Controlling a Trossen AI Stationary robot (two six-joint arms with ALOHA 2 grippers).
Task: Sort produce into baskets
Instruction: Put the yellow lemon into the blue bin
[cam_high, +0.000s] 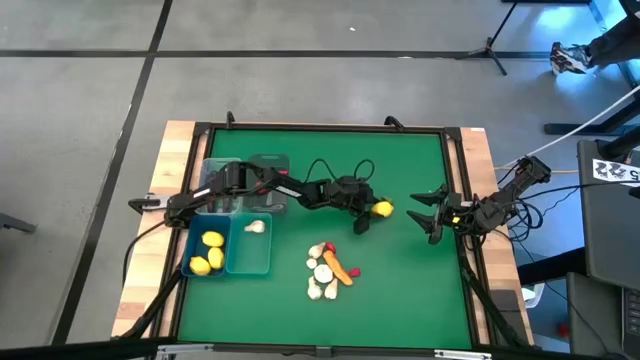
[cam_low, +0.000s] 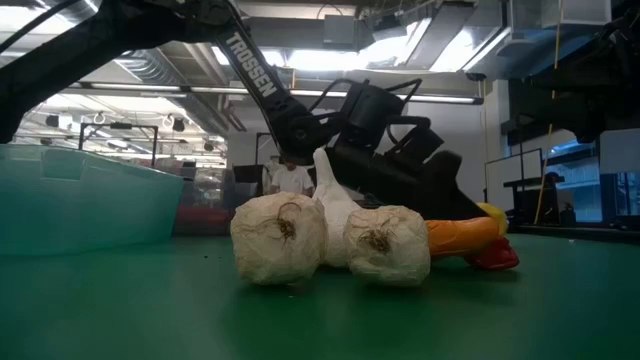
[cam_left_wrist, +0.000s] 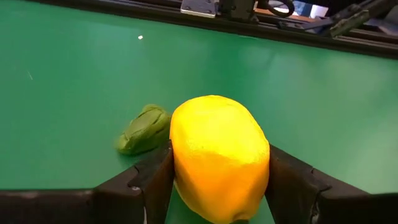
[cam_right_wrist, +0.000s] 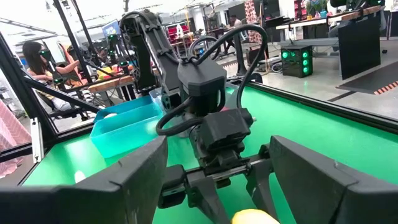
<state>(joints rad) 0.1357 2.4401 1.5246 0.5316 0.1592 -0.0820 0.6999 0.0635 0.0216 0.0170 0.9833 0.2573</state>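
Observation:
My left gripper (cam_high: 374, 212) reaches out to the middle of the green mat and is shut on a yellow lemon (cam_high: 382, 209), which fills the left wrist view (cam_left_wrist: 219, 155). My right gripper (cam_high: 426, 214) is open and empty just right of it, its fingers pointing at the lemon (cam_right_wrist: 255, 218). Two blue baskets stand at the near left: one (cam_high: 205, 253) holds three lemons, the other (cam_high: 251, 246) a garlic bulb. Two clear grey baskets (cam_high: 262, 170) lie partly under my left arm. A pile of garlic (cam_high: 322, 270), a carrot (cam_high: 336, 266) and a red pepper (cam_high: 352, 271) lies on the mat near the front. My left gripper pinches the lemon between its two fingers (cam_left_wrist: 152, 180), one on each of its opposite sides (cam_left_wrist: 180, 168). The fingers come nearly level from the table's left. Whether the lemon rests on the mat or is just clear of it, I cannot tell.
A small green piece (cam_left_wrist: 144, 129) lies on the mat just beyond the lemon. In the low view the garlic bulbs (cam_low: 280, 240), carrot (cam_low: 460, 238) and pepper (cam_low: 497, 258) stand in front of my left arm. People sit in the room beyond the table (cam_right_wrist: 34, 56).

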